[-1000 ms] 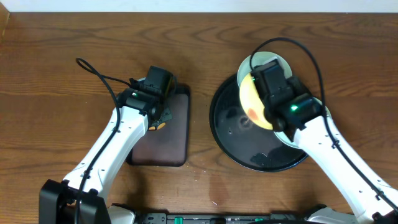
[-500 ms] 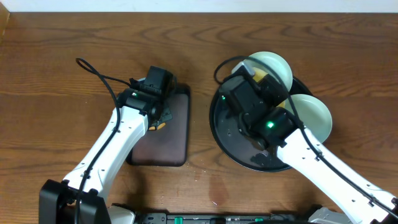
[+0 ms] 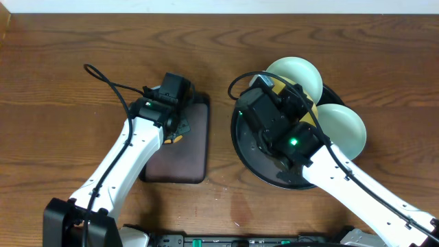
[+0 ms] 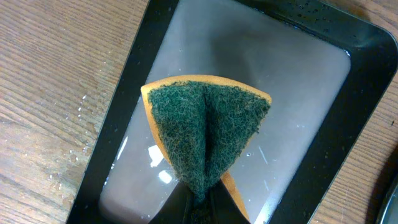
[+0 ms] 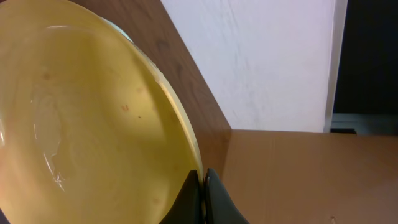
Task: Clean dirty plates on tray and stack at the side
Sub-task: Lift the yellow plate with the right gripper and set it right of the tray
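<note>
Plates are sitting toward the right of the tabletop (image 3: 68, 68), on or above the large round tray (image 3: 250, 154). Two mint plates (image 3: 295, 72) are resting at its far and right rim. The right gripper (image 5: 203, 177) is pinching the tilted yellow plate (image 5: 93, 124) by its edge. Over the rectangular tray (image 4: 121, 124), the left gripper (image 4: 202, 200) is clamping a folded sponge (image 4: 205, 130). Scrubbing well is probably calling for a firm pinch and the plate's face turning toward the sponge. No writing is showing.
</note>
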Controlling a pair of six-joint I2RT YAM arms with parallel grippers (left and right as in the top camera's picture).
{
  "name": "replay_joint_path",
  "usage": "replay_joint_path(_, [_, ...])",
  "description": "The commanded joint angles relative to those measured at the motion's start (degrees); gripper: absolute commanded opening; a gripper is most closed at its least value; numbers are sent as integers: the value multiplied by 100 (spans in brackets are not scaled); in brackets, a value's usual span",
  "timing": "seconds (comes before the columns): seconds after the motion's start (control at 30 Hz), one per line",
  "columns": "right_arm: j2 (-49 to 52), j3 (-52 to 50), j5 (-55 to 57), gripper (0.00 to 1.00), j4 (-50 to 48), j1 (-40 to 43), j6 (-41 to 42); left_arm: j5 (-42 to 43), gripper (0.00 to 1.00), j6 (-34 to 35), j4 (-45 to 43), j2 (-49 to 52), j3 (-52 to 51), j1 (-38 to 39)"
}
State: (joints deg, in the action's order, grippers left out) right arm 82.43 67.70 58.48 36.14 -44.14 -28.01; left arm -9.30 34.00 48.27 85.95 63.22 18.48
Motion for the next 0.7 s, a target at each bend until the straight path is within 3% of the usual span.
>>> replay_joint_path(0.0, [-81,66,-225,1,-13,-57,-7,-11,8,-98,35,22,-39,-20])
replay_joint_path(0.17, [-81,66,-861,1,7,-50,33,-11,8,-98,33,22,-39,-20])
replay_joint_path(0.53, [-79,66,-909,1,46,107,221,-11,8,-96,33,22,-39,-20])
replay_joint_path(0.67, [-79,66,-2173,1,50,553,675,-13,8,-98,33,22,-39,-20])
